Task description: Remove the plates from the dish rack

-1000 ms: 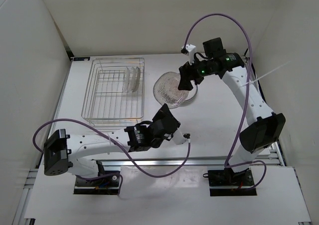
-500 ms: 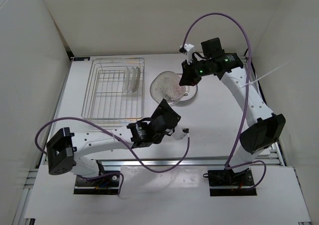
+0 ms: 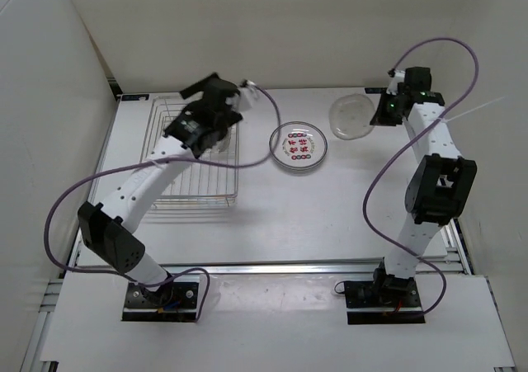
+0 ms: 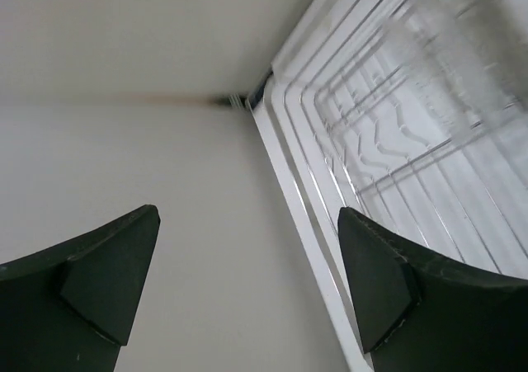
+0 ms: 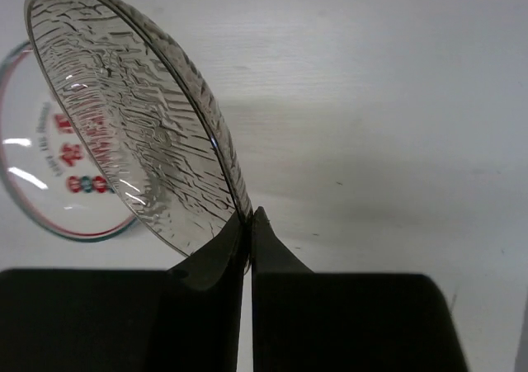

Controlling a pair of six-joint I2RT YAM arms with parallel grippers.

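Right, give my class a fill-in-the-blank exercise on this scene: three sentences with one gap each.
1. The clear glass plate is held at its rim by the robot's ____ arm.
2. The left gripper hovers above the dish rack with its jaws ____.
3. The plate lying flat on the table has ____ centre marks.
Missing words: right, open, red.

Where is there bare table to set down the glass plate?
Bare table for the glass plate spreads on the near side of the patterned plate, and between it and the right arm. Crowded: the dish rack, with the left end effector over it.
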